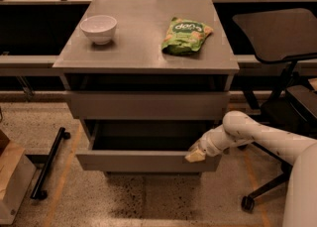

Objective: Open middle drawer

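I have the end effector [196, 155] low on the cabinet's [223, 80] front right side. It sits against the top edge of the middle drawer [133, 161], at the right end of that drawer's front panel. It is partly open, but I cannot tell whether it has a real hold on the panel or only rests against it.

The middle drawer stands well out from the cabinet's face, with its shallow grey interior showing behind the front. The front's long axis runs left to right across the cabinet, so nearly all of the drawer lies to the left of the end effector. The travel direction is straight out from the cabinet, towards the camera. I judge any further pull must stay square to that front, because the contact is off-centre and could rack the drawer.

The count:
- One arm [257, 137] and one end effector.
- Two drawer fronts in view, the top drawer front [146, 105] and the middle one. Any lowest drawer is hidden beneath.
- On the cabinet's tabletop [143, 52], one white bowl [98, 28] and one green snack bag [185, 35].
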You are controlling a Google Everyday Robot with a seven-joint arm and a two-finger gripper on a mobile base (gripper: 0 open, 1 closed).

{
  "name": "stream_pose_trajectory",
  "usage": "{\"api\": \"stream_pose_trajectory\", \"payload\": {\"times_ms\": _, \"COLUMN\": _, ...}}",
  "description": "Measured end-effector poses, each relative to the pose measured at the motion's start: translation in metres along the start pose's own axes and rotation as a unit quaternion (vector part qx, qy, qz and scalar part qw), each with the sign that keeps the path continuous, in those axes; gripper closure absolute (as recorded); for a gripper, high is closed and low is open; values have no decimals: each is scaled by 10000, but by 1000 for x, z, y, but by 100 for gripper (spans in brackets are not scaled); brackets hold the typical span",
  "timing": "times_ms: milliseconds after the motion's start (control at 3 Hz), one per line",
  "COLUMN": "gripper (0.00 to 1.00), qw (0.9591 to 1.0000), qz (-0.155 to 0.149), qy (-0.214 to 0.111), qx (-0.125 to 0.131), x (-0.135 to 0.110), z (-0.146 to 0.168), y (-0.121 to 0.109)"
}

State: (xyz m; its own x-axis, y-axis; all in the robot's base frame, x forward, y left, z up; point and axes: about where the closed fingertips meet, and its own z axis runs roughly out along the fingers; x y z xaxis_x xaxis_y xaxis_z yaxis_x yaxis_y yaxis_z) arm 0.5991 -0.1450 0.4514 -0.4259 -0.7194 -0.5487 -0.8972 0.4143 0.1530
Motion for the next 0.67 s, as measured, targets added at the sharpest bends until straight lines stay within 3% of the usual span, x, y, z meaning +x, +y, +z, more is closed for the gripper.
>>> {"api": "stream_pose_trajectory", "payload": {"times_ms": 333, "gripper": 63, "qw": 10000, "qz": 1, "qy": 3, "qx": -21, "x": 0, "z": 2, "y": 1}}
{"api": "stream_pose_trajectory", "payload": {"times_ms": 667, "gripper": 40, "qw": 9999, "qz": -27, "qy": 20, "qx": -122, "x": -1, "z": 4, "y": 4}}
